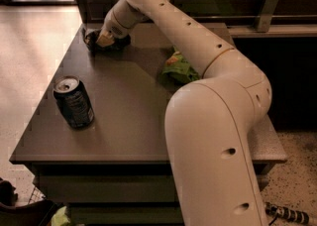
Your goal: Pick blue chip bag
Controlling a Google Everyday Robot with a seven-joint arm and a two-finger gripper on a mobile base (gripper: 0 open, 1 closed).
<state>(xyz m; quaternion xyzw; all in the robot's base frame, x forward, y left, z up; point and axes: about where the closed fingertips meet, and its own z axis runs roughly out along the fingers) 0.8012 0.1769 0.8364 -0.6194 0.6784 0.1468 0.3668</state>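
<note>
Here the hand [104, 38] sits on the blue chip bag [90, 36] at the far-left corner of the table [133, 106]; I cannot tell its grip.

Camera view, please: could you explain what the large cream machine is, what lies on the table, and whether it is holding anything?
This is one camera looking down over a robot's cream arm, which reaches across the grey table. Its tool sits at the far left corner, down on the dark blue chip bag; whether it grips the bag cannot be seen. Also on the table: a dark drink can standing near the left front, and a green chip bag beside the arm.
</note>
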